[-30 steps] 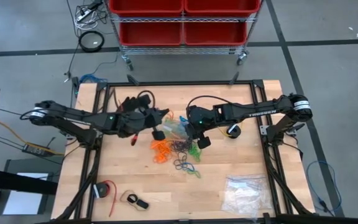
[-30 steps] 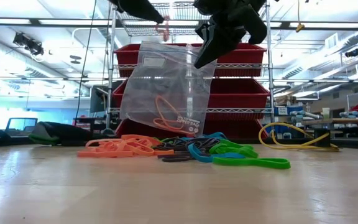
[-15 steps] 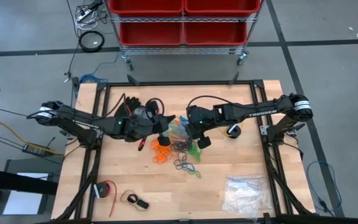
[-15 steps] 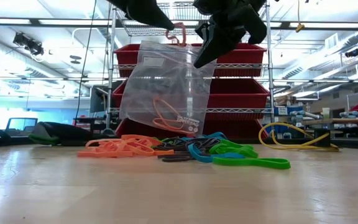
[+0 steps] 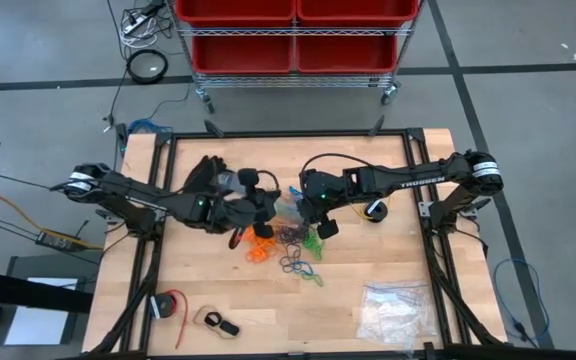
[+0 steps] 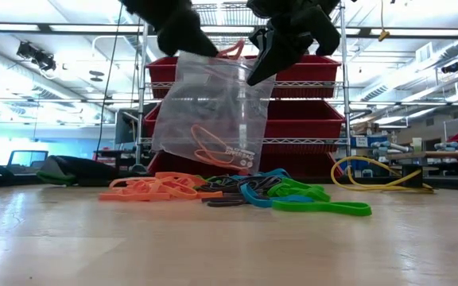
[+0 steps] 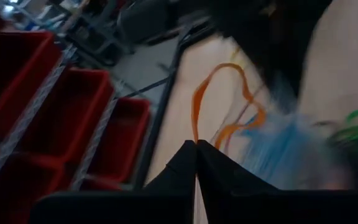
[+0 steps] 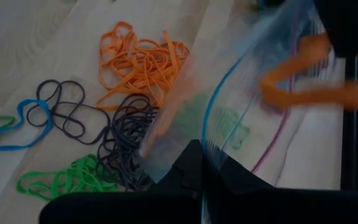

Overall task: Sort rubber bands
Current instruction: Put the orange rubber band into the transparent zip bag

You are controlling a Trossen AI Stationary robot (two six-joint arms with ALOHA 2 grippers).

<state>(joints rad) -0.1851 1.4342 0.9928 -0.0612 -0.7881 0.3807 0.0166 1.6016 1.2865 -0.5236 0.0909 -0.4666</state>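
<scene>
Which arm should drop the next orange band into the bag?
Left. The left gripper pinches an orange band right at the mouth of the clear bag. The right gripper is shut on the bag's rim, holding it up above the pile of bands.

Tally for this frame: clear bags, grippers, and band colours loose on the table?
Clear bags: 2, held bag, spare bag
Grippers: 2, left gripper, right gripper
Loose band colours: 4, orange bands, black bands, blue bands, green bands
Total: 8
</scene>
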